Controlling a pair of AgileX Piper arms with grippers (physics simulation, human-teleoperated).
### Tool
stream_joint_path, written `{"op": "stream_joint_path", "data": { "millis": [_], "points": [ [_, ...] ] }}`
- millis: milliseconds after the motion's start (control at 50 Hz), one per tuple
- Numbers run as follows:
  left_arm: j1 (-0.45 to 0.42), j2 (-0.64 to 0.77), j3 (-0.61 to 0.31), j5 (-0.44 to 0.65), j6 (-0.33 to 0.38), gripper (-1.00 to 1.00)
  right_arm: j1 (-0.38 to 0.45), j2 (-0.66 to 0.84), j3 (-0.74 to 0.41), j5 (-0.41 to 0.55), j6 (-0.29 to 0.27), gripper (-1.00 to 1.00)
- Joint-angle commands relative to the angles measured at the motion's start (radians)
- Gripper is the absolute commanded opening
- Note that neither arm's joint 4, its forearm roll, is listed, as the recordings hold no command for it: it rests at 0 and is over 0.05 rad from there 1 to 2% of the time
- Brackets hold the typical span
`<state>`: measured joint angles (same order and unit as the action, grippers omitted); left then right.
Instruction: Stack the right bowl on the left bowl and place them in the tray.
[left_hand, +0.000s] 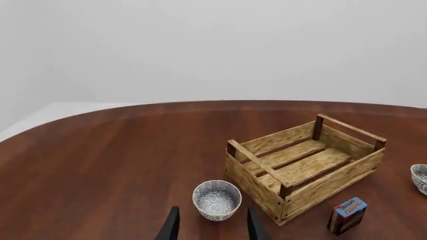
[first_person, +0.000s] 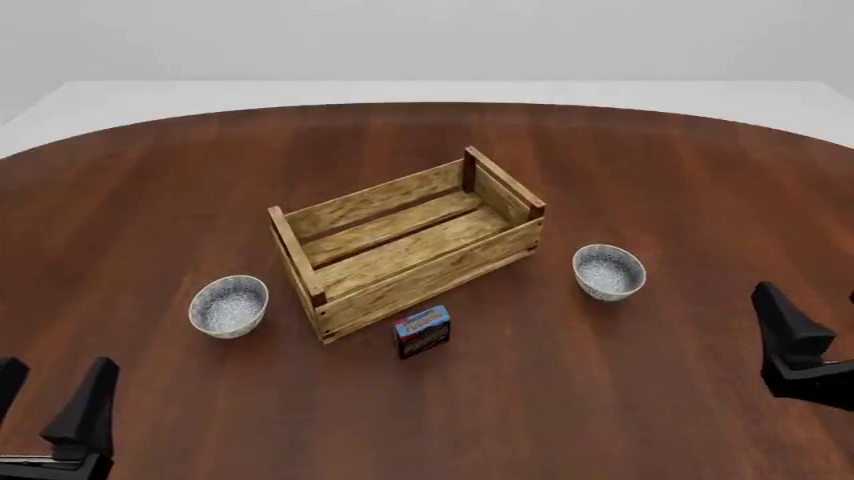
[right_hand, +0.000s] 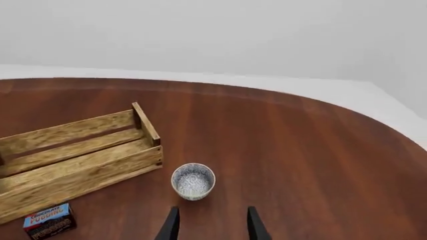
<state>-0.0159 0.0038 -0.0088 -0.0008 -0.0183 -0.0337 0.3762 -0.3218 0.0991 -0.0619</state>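
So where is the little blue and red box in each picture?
Front view: the little box stands on the table just in front of the crate, between the two bowls.
Left wrist view: the box is beside the crate's nearest corner.
Right wrist view: the box is at the picture's edge, below the crate.
Shared landmark: the wooden crate.

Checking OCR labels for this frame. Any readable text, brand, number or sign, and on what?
Small blue-and-red carton: white lettering on its blue top panel, too blurred to read in the front view, but 'Pudding' is readable in the right wrist view.
Left bowl, right bowl: speckled pattern only, no text.
Tray: bare wood, no markings.
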Motion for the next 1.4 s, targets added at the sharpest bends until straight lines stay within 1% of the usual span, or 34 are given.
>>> {"op": "stream_joint_path", "data": {
  "millis": [20, 40, 80, 100, 120, 140, 160, 180, 240, 280, 320, 360, 400, 420, 480, 560, 640, 700, 740, 780, 840, 860, 900, 940, 980, 1040, 1080, 1100, 1120, 1140, 1200, 1300, 1400],
  "points": [
    [-0.013, 0.015, 0.004, -0.014, -0.016, 1.00, 0.001, 0.185, -0.168, 0.063, -0.050, 1.00],
    [-0.012, 0.024, 0.004, -0.022, -0.019, 1.00, 0.000, 0.226, -0.190, 0.076, -0.057, 1.00],
    [-0.011, 0.036, 0.005, -0.034, -0.026, 1.00, -0.019, 0.247, -0.222, 0.082, -0.065, 1.00],
    [-0.007, 0.047, 0.004, -0.044, -0.034, 1.00, -0.021, 0.273, -0.239, 0.086, -0.086, 1.00],
    [-0.011, 0.043, 0.003, -0.043, -0.034, 1.00, -0.010, 0.289, -0.253, 0.094, -0.077, 1.00],
    [-0.013, 0.048, 0.003, -0.046, -0.033, 1.00, 0.011, 0.321, -0.273, 0.111, -0.028, 1.00],
    [-0.011, 0.059, 0.003, -0.055, -0.036, 1.00, -0.005, 0.336, -0.290, 0.112, -0.035, 1.00],
    [-0.010, 0.063, 0.003, -0.060, -0.038, 1.00, -0.011, 0.349, -0.308, 0.116, -0.060, 1.00],
    [-0.012, 0.072, 0.006, -0.075, -0.032, 1.00, -0.002, 0.392, -0.347, 0.134, -0.058, 1.00],
    [-0.008, 0.100, 0.008, -0.099, -0.032, 1.00, 0.009, 0.427, -0.361, 0.145, -0.076, 1.00],
    [-0.007, 0.108, 0.008, -0.105, -0.033, 1.00, 0.016, 0.460, -0.383, 0.157, -0.050, 1.00],
    [-0.009, 0.103, 0.008, -0.099, -0.037, 1.00, 0.003, 0.483, -0.399, 0.154, -0.068, 1.00],
    [-0.009, 0.114, 0.008, -0.106, -0.038, 1.00, -0.001, 0.520, -0.424, 0.164, -0.068, 1.00],
    [-0.008, 0.116, 0.008, -0.108, -0.037, 1.00, 0.006, 0.531, -0.435, 0.172, -0.058, 1.00],
    [-0.008, 0.122, 0.008, -0.112, -0.035, 1.00, 0.010, 0.558, -0.463, 0.189, -0.056, 1.00],
    [0.000, 0.090, 0.007, -0.088, -0.026, 1.00, 0.023, 0.605, -0.507, 0.223, -0.034, 1.00],
    [0.000, 0.073, 0.006, -0.074, -0.020, 1.00, 0.013, 0.648, -0.547, 0.243, -0.012, 1.00],
    [-0.001, 0.056, 0.005, -0.057, -0.014, 1.00, 0.007, 0.688, -0.569, 0.253, -0.027, 1.00],
    [-0.005, 0.051, 0.005, -0.050, -0.019, 1.00, 0.008, 0.712, -0.584, 0.260, -0.026, 1.00],
    [-0.007, 0.071, 0.007, -0.062, -0.012, 1.00, 0.002, 0.744, -0.605, 0.268, -0.033, 1.00],
    [-0.010, 0.083, 0.008, -0.068, 0.005, 1.00, 0.006, 0.767, -0.625, 0.275, -0.031, 1.00],
    [-0.015, 0.088, 0.009, -0.069, 0.005, 1.00, 0.004, 0.780, -0.632, 0.278, -0.043, 1.00],
    [-0.015, 0.054, 0.008, -0.045, -0.011, 1.00, 0.013, 0.800, -0.643, 0.285, -0.034, 1.00],
    [-0.010, 0.047, 0.007, -0.037, -0.009, 1.00, 0.002, 0.821, -0.655, 0.283, -0.047, 1.00],
    [-0.008, 0.043, 0.007, -0.034, -0.009, 1.00, 0.005, 0.841, -0.666, 0.287, -0.045, 1.00],
    [-0.005, 0.045, 0.008, -0.035, -0.001, 1.00, 0.002, 0.875, -0.687, 0.291, -0.047, 1.00],
    [-0.002, 0.042, 0.008, -0.032, 0.014, 1.00, -0.009, 0.895, -0.694, 0.287, -0.069, 1.00],
    [-0.002, 0.036, 0.008, -0.027, 0.019, 1.00, -0.006, 0.916, -0.698, 0.287, -0.064, 1.00],
    [-0.003, 0.031, 0.008, -0.022, 0.018, 1.00, -0.008, 0.929, -0.701, 0.286, -0.064, 1.00],
    [-0.005, 0.022, 0.007, -0.015, 0.016, 1.00, -0.017, 0.941, -0.703, 0.281, -0.078, 1.00],
    [-0.004, 0.012, 0.006, -0.006, 0.013, 1.00, -0.011, 0.970, -0.710, 0.284, -0.071, 1.00],
    [-0.005, 0.014, 0.006, -0.008, 0.010, 1.00, -0.012, 1.021, -0.720, 0.275, -0.083, 1.00],
    [-0.005, 0.003, 0.001, 0.002, 0.005, 1.00, -0.006, 1.072, -0.727, 0.263, -0.083, 1.00]
  ]
}}
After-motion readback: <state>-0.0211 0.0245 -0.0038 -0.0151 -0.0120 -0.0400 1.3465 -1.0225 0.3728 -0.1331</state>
